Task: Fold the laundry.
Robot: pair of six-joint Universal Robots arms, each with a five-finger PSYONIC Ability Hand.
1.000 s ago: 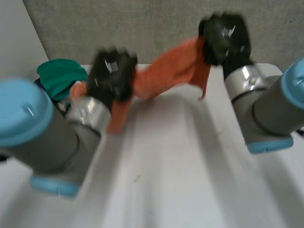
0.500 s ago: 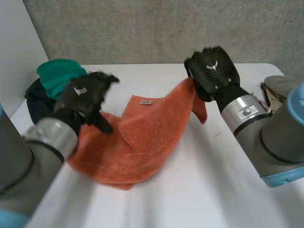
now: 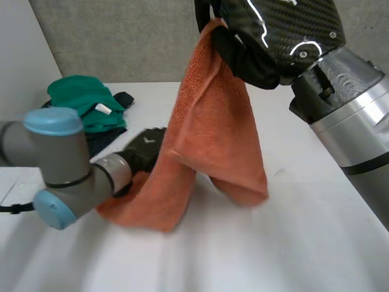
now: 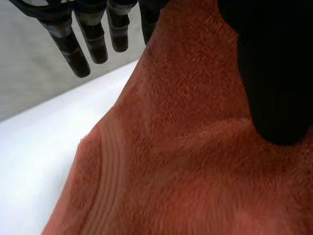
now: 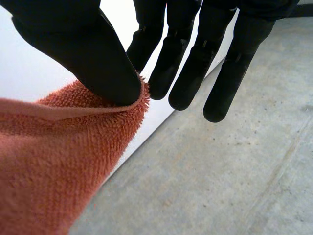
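An orange towel (image 3: 213, 134) hangs from my right hand (image 3: 273, 36), which is raised high above the white table (image 3: 285, 243). In the right wrist view the thumb (image 5: 93, 58) pinches the towel's edge (image 5: 58, 166) against the fingers. The towel's lower part lies bunched on the table. My left hand (image 3: 144, 149) is low on the table, against that lower part at its left side. Its fingers (image 4: 93, 39) are open beside the towel (image 4: 186, 171) and grip nothing.
A pile of green cloth (image 3: 82, 100) on dark cloth (image 3: 106, 137) sits at the table's far left. A grey wall stands behind the table. Past the table's edge, the right wrist view shows the grey wall (image 5: 220, 171).
My left hand has let go of the towel and come down to the table beside it. My right hand has risen with the towel's edge, so the towel now hangs.
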